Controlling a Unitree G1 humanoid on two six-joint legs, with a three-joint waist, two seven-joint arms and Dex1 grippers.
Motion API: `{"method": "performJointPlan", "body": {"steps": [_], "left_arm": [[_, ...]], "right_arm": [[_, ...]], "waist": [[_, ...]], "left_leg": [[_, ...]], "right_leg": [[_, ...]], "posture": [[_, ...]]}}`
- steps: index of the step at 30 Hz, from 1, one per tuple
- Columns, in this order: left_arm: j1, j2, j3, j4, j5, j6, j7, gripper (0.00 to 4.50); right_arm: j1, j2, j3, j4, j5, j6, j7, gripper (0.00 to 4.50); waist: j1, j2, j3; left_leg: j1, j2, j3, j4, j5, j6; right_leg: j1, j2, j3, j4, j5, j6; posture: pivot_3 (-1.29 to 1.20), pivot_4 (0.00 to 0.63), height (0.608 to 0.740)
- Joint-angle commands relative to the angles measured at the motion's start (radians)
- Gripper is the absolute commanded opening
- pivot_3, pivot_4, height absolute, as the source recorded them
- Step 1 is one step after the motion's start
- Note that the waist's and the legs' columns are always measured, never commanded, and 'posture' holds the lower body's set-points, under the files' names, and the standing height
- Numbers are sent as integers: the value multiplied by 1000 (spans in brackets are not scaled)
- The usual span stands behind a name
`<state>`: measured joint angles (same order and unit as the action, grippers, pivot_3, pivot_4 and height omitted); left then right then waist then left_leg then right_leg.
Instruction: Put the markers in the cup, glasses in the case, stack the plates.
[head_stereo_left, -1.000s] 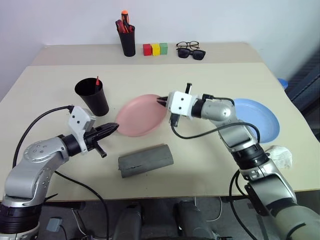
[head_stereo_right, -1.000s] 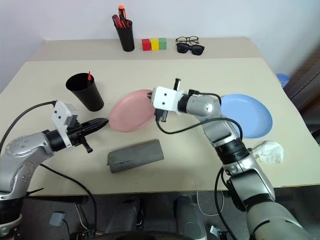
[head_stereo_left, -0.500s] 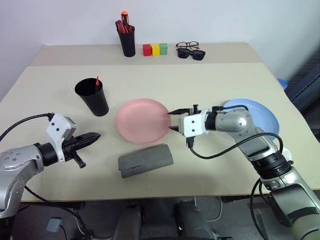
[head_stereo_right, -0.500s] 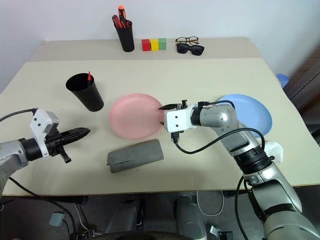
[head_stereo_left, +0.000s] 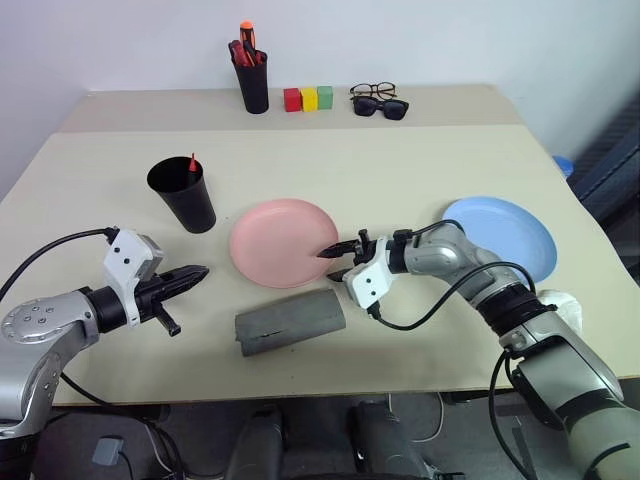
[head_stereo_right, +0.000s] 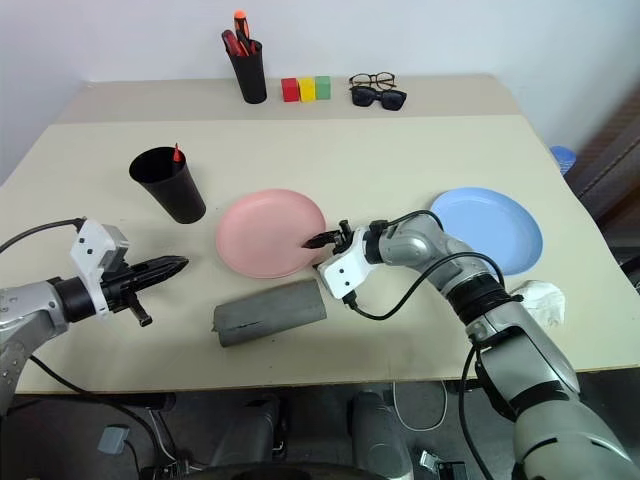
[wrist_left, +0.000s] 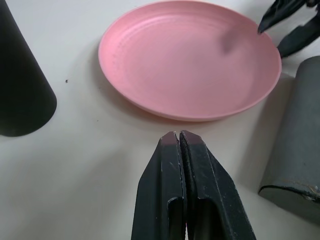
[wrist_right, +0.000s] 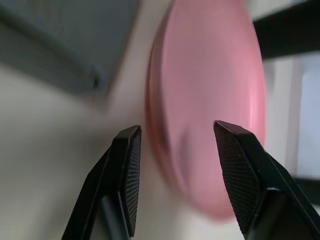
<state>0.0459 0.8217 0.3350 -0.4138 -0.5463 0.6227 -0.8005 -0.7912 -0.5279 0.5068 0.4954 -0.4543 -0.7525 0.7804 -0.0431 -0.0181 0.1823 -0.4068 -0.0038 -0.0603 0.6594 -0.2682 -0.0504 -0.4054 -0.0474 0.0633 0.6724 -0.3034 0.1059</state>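
Observation:
The salmon pink plate (head_stereo_left: 283, 243) lies flat on the table's middle. My right gripper (head_stereo_left: 335, 260) is at its right rim, open, one finger over the plate and one outside the rim; in the right wrist view the rim (wrist_right: 165, 125) sits between the fingers (wrist_right: 125, 170) with gaps either side. The light blue plate (head_stereo_left: 500, 238) lies to the right. A red-tipped marker (head_stereo_left: 191, 160) stands in the black cup (head_stereo_left: 183, 193). The grey case (head_stereo_left: 290, 320) lies in front of the pink plate. The wire-rimmed glasses (head_stereo_left: 372, 91) rest at the back. My left gripper (head_stereo_left: 195, 275) is shut and empty, left of the case.
At the table's back stand a black pen holder (head_stereo_left: 252, 75) with red-orange pens, three coloured blocks (head_stereo_left: 309, 98) and dark sunglasses (head_stereo_left: 385, 106). A crumpled white cloth (head_stereo_left: 560, 305) lies by the front right edge, near my right forearm.
The pink plate, held tilted off the table by my right gripper, has come down flat. That gripper opened, rolled and sank to the rim. My left gripper drew back slightly.

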Motion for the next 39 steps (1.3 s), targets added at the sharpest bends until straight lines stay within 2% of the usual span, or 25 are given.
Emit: {"method": "performJointPlan", "body": {"steps": [1, 2, 3, 11, 18, 20, 23, 26, 30, 34, 38, 39], "left_arm": [[3, 0, 18, -35, -3, -9, 9, 0], [4, -1, 19, -37, -4, -9, 10, 0], [4, -1, 19, -37, -5, -9, 11, 0], [-24, -17, -1, -36, -14, -14, 20, 0], [-78, -28, -64, -30, -8, -20, 13, 0], [-103, -34, -99, -31, -7, -19, 7, 0], [-174, -48, -215, -17, 25, -32, -23, 0], [-237, -71, -272, 14, 33, -43, -42, 0], [-303, -97, -318, 62, 51, -60, -65, 0], [-328, -108, -337, 81, 59, -70, -80, 0], [-326, -112, -337, 79, 64, -74, -85, 0], [-323, -114, -335, 76, 63, -73, -85, 0]], "right_arm": [[-27, 17, 2, 11, -10, -27, -26, 957], [-28, 18, 0, 12, -14, -30, -31, 395], [-28, 17, -2, 12, -18, -35, -37, 42], [-14, -45, -92, -90, -26, -11, -134, 42], [84, -231, -257, -353, 123, 259, 9, 42], [146, -317, -321, -423, 169, 361, 76, 42], [338, -534, -494, -498, 221, 532, 190, 42], [515, -634, -602, -529, 268, 630, 242, 42], [633, -673, -653, -486, 255, 648, 222, 42], [644, -667, -647, -471, 265, 658, 213, 42], [670, -667, -645, -497, 295, 703, 247, 42], [674, -666, -647, -503, 300, 716, 249, 607]], "waist": [[0, 0, 0], [0, 0, 0], [0, 0, 0], [-1, 0, 0], [10, 0, 0], [13, 0, 0], [40, 4, 2], [36, 4, 2], [12, 5, 2], [-4, 6, 3], [0, 6, 3], [1, 6, 3]], "left_leg": [[0, 0, 0, 0, 0, 0], [0, 0, 0, 0, 0, 0], [0, 0, 0, 0, 0, 0], [0, 0, 0, 0, 0, 0], [0, -1, 0, 0, 0, 0], [0, 0, 0, 0, 0, 0], [-1, -1, 0, 0, 0, 1], [-1, -1, 0, 2, -1, 3], [5, 0, 2, 1, -2, 3], [15, 0, 5, -3, -2, 3], [16, 1, 6, -6, -2, 3], [16, 1, 5, -6, -2, 3]], "right_leg": [[0, 0, 0, 0, 0, 0], [0, 0, 0, 0, 0, 0], [0, 0, 0, 0, 0, 0], [0, 0, 0, 0, 0, 0], [1, -1, 0, -1, 0, 0], [1, 0, 0, -1, 0, 0], [2, -1, 0, -2, 0, 0], [4, -2, -1, -5, 0, 0], [9, 1, 0, -5, 0, 0], [14, 2, 4, -5, 0, 0], [14, 2, 5, -5, 0, 0], [14, 2, 5, -6, 0, 0]], "posture": [[0, 150, 740], [0, 150, 740], [0, 150, 740], [0, 150, 740], [0, 150, 740], [0, 150, 740], [0, 150, 740], [0, 150, 740], [0, 150, 740], [0, 150, 740], [0, 150, 740], [0, 150, 740]]}}
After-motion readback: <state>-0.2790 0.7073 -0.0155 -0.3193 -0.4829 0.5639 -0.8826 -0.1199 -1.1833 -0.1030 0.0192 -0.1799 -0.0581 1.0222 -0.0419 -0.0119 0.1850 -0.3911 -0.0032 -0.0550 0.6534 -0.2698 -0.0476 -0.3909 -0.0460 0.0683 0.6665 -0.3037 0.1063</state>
